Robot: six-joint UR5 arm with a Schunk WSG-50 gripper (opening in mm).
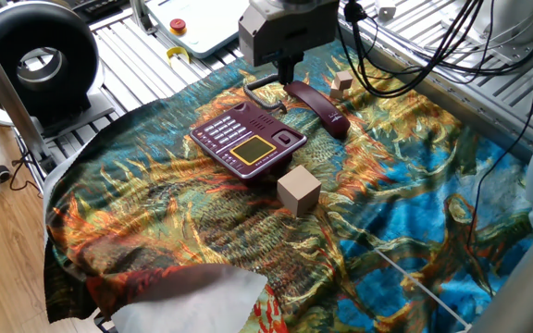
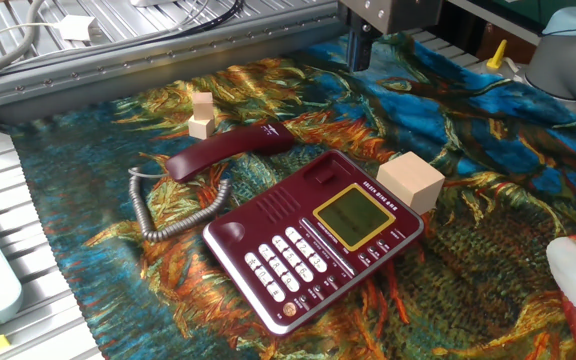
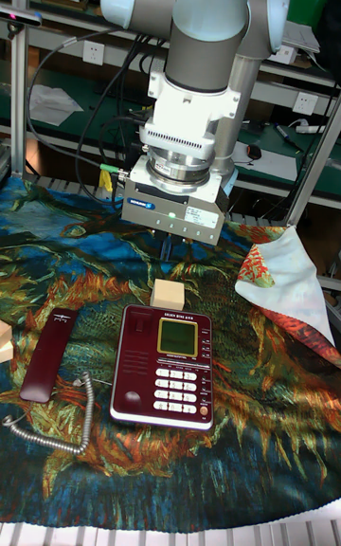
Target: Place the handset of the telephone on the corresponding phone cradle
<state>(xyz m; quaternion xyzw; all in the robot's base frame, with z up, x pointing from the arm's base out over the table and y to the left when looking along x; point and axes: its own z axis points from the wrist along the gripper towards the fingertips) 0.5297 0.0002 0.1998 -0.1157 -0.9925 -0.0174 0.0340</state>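
Tall fixed view: hand (image 3: 167, 248) empty, fingers together.

one telephone (image 2: 313, 238), one handset (image 2: 230, 150), three wooden cubes (image 2: 410, 182)

The handset (image 2: 230, 149) and the telephone (image 2: 313, 237) are showing glossy maroon plastic, catching pale highlights; the buttons (image 2: 290, 262) are looking like pale matt plastic and the display (image 2: 355, 215) like a smooth yellowish pane. The cord (image 2: 173, 214) is appearing as a grey coiled plastic spiral. The cloth (image 2: 488, 200) covering the table is presenting a woven, matt, slightly wrinkled printed fabric. The large cube (image 2: 410, 182) and the small cubes (image 2: 201, 114) are showing pale, matt, unvarnished-looking wood. The gripper (image 3: 166, 248) body is showing grey brushed metal, and the arm (image 3: 199, 25) smooth satin grey and pale blue casing
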